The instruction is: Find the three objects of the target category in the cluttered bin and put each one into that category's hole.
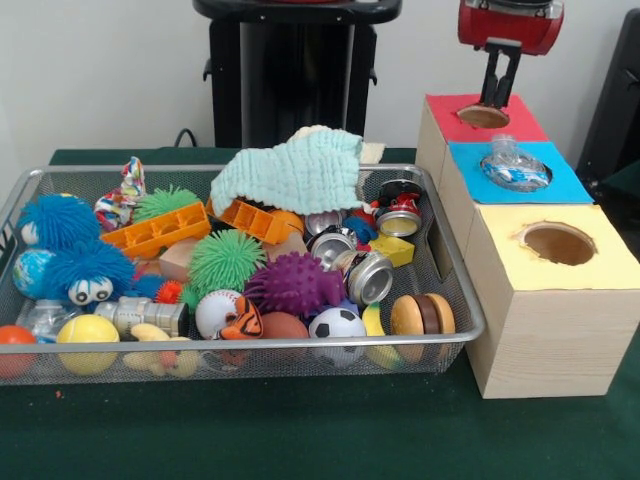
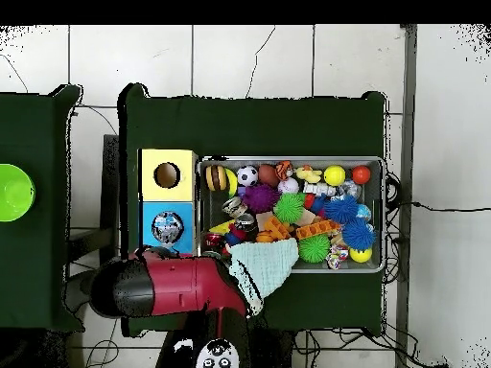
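The wire mesh bin (image 1: 476, 310) is full of toys and cans; in the overhead view (image 2: 384, 216) it lies right of the boxes. A clear plastic bottle (image 1: 515, 166) rests in the blue-surround hole (image 1: 560, 185), its top sticking out; it also shows in the overhead view (image 2: 168, 227). What looks like another clear bottle (image 1: 42, 318) lies at the bin's front left corner. My gripper (image 1: 499, 85) hangs closed and empty above the red-surround hole (image 1: 483, 116), just behind the blue one. In the overhead view the red arm (image 2: 173, 287) hides the gripper.
The yellow-surround hole (image 1: 558, 243) is on the nearest box. A pale teal cloth (image 1: 290, 170) covers the bin's back middle. Silver cans (image 1: 365, 277) lie near the bin's right end, among spiky balls, orange blocks and small balls. A green bowl (image 2: 11, 192) sits on the other table.
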{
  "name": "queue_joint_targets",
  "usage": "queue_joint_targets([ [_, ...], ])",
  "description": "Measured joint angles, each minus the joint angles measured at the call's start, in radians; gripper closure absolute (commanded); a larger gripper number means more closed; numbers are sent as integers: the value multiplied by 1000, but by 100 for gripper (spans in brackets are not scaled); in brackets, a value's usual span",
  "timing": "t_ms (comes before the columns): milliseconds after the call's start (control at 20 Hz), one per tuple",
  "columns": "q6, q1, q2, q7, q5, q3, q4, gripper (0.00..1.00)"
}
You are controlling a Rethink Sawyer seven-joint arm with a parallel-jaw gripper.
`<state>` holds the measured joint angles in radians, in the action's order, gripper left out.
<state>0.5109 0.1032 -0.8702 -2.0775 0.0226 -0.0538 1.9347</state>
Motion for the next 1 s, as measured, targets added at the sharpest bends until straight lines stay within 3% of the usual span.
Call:
queue_joint_targets([
  [600, -65, -29, 60, 0, 0, 7, -1, 100],
  [1000, -87, -2, 110, 0, 8, 7, -37, 100],
])
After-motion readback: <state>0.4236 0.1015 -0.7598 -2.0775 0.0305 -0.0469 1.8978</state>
